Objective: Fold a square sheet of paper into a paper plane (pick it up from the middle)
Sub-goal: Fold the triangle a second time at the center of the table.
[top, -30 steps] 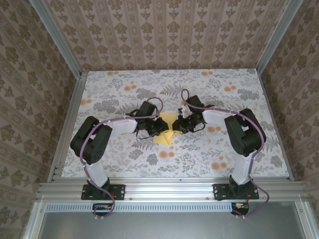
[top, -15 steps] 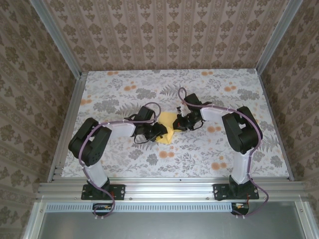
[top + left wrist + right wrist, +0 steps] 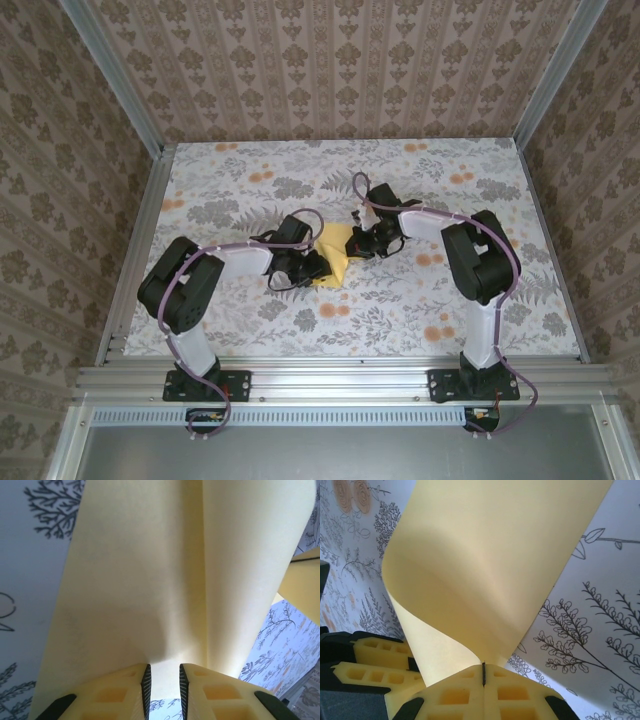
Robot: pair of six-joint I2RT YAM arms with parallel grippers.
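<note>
Pale-yellow, the square sheet of paper [image 3: 337,256] curls up at the middle of the table [image 3: 441,296], between both arms. The right gripper [image 3: 483,672] is clamped on one edge, likely to anchor it. The left gripper [image 3: 164,680] straddles a crease with its jaws narrowly apart.

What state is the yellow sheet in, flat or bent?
Bent: the sheet curls in a loose curve away from the right gripper, whose jaws are shut on its edge.
</note>
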